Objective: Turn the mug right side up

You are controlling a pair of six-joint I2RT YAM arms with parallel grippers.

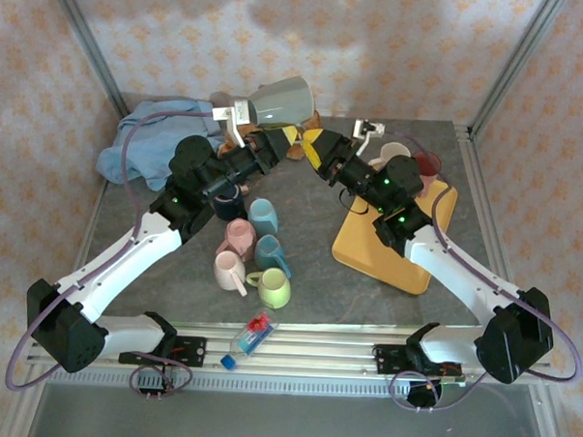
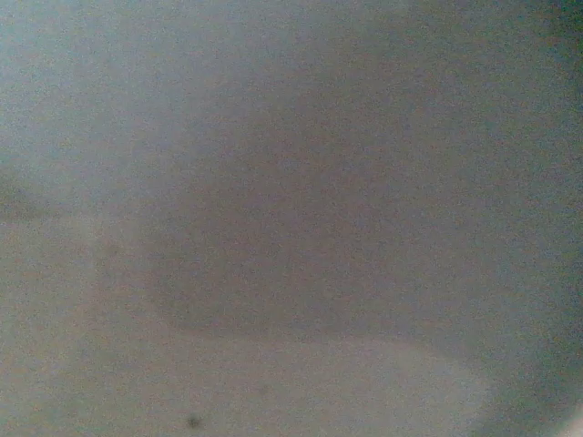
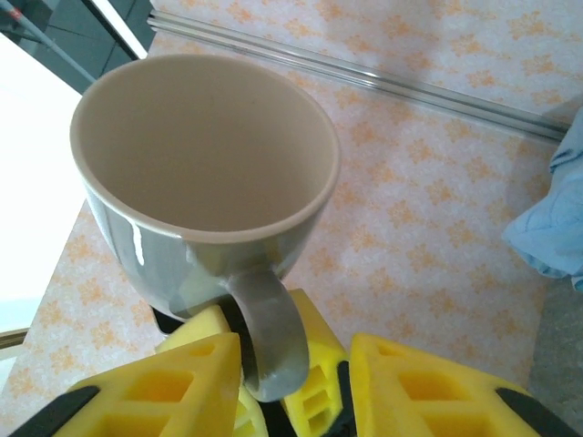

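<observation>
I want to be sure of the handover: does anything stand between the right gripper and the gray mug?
Nothing visible does. The gray mug, held by the left gripper, has its handle between the right gripper's open fingers.

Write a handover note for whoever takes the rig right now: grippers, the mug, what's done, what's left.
Left gripper: jaws appear shut on the grey mug, holding it in the air over the back of the table.
Right gripper: jaws open, one finger on each side of the mug's handle, not clamped.
Mug: tilted on its side, mouth facing the right wrist camera.
Done: mug is lifted off the table.
Left: turn it upright, set it down mouth up, release.
</observation>
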